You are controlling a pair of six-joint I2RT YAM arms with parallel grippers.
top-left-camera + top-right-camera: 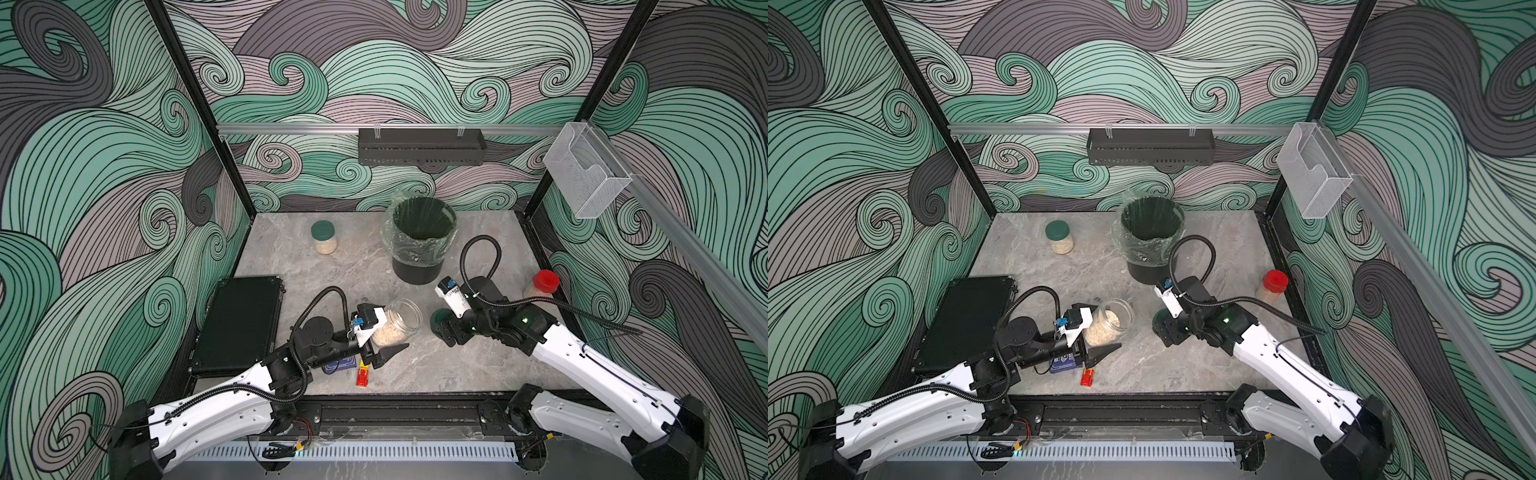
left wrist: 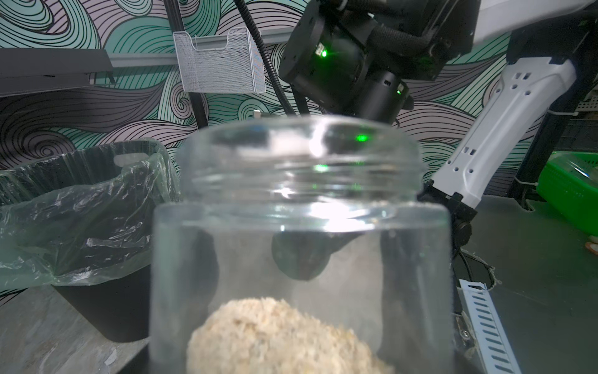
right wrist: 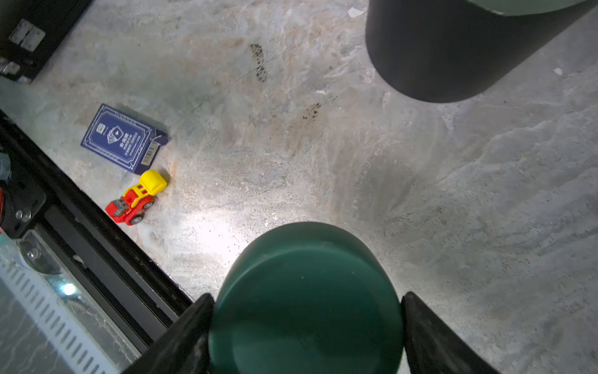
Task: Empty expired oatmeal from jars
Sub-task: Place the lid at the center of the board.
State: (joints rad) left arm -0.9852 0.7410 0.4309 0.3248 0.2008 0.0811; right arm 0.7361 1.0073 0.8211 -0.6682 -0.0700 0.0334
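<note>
Right now I see my left gripper [image 1: 386, 334] clamped on the lidless, tilted jar [image 1: 402, 318] of oatmeal [image 2: 281, 336] at lower centre, my right gripper [image 3: 307, 298] pinching a dark green lid [image 3: 304, 259].

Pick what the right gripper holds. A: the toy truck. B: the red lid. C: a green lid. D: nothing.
C: in the right wrist view the green lid sits clamped in the right gripper, while the left gripper holds the lidless jar.
</note>
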